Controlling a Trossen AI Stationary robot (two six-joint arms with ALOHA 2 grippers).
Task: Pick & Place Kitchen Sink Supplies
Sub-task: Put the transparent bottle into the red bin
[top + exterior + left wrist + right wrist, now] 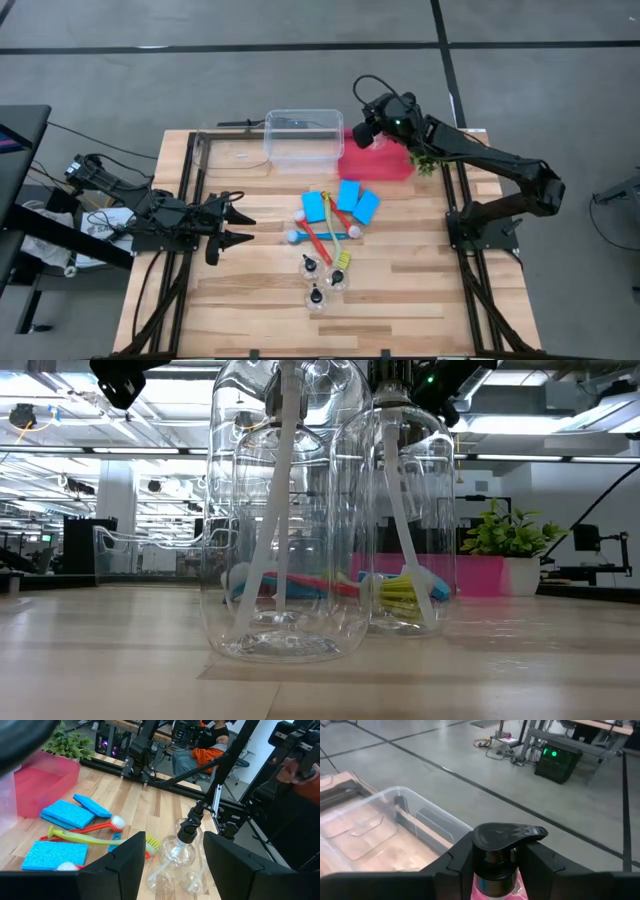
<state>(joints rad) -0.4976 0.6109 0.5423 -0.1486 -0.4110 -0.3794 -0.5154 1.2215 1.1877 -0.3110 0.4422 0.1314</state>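
Right gripper (pixel 492 870): pinching one pump bottle (pixel 506 840) by the neck, above the red tray (pixel 385 165), tub (pixel 303 140) just beside; left gripper (pixel 245 228): spread, idle; three bottles (pixel 325 280), sponges (pixel 345 200), brushes (pixel 320 240) remain between them, unplaced.
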